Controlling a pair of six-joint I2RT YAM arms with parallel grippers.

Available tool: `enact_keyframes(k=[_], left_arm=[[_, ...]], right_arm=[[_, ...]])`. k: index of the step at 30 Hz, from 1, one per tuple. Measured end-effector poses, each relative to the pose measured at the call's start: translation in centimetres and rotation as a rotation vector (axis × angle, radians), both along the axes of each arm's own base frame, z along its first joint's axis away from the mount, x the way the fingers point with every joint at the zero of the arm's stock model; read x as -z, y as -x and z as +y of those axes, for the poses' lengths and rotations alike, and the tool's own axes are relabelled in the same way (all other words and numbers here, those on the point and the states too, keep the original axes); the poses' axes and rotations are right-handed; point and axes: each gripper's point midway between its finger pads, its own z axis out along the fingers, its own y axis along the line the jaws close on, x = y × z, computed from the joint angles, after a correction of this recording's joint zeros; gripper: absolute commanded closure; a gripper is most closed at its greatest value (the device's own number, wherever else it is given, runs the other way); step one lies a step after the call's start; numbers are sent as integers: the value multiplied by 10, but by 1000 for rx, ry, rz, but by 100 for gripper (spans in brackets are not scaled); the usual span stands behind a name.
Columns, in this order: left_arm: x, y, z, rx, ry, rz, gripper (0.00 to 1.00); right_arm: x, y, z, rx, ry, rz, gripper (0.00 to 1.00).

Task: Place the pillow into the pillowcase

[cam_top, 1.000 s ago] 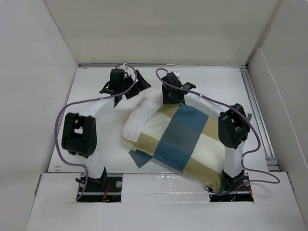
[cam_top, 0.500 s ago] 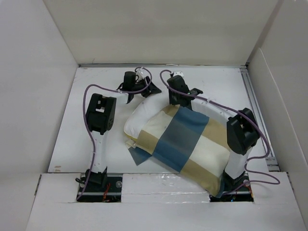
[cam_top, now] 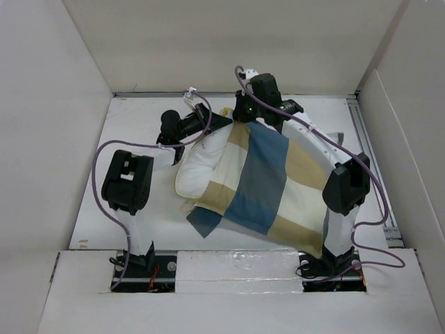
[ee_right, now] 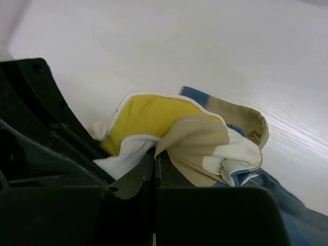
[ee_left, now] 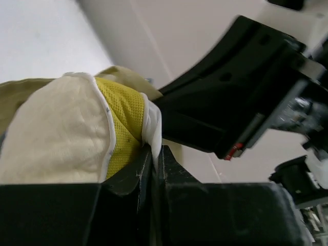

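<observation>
**Top view.** Pillow [cam_top: 197,167]: plump white quilted rectangle lying mid-table, long axis approx. 7→1 o'clock. Pillowcase [cam_top: 263,179]: soft woven cover in large blue/tan/cream checks, draped over the pillow's 3-o'clock side. This leaves the white 9-o'clock flank bare, and a loose blue corner lies flat on the white tabletop [cam_top: 132,139] at 7 o'clock. L gripper [cam_top: 222,120]: black, two-fingered, at the pillow's 12-o'clock corner. Its jaws are pressed together on that corner, and the wrist view shows white fabric w/ a yellow mesh panel and white edging pinched between the fingers. R gripper [cam_top: 243,117]: just beside the L one, jaws likewise clamped. Its wrist view shows the bunched tan hem of the pillowcase nipped between them, w/ the pillow's white-and-yellow corner crumpled against it.
</observation>
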Motion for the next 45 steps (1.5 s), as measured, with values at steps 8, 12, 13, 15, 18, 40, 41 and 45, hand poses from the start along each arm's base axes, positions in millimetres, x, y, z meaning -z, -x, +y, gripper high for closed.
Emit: enact_keyframes(k=[8,12,13,15,18,40,41,45], left_arm=[[-78,51,29,-88,30,-255,100],[-87,63,34,-108,11,-343,100],[-86,65,35,-112,4,-356,100],[-84,68,35,-115,-16,-383,100],[-75,74,29,-101,-50,-396,100],[-54,98,20,-19,-148,-380,99],[-49,94,21,-36,-158,-345,96],[-20,75,30,-145,-206,-189,46]], right_arm=[[-94,45,53,-296,-291,-72,100],[-127,65,70,-418,-439,-100,100],[-128,70,71,-432,-465,-94,100],[-136,81,73,-462,-523,-92,100],[-151,100,75,-514,-601,-98,100],[-145,202,113,-852,-1076,182,100],[-140,196,109,-826,-1042,168,100],[-123,160,97,-658,-866,78,94]])
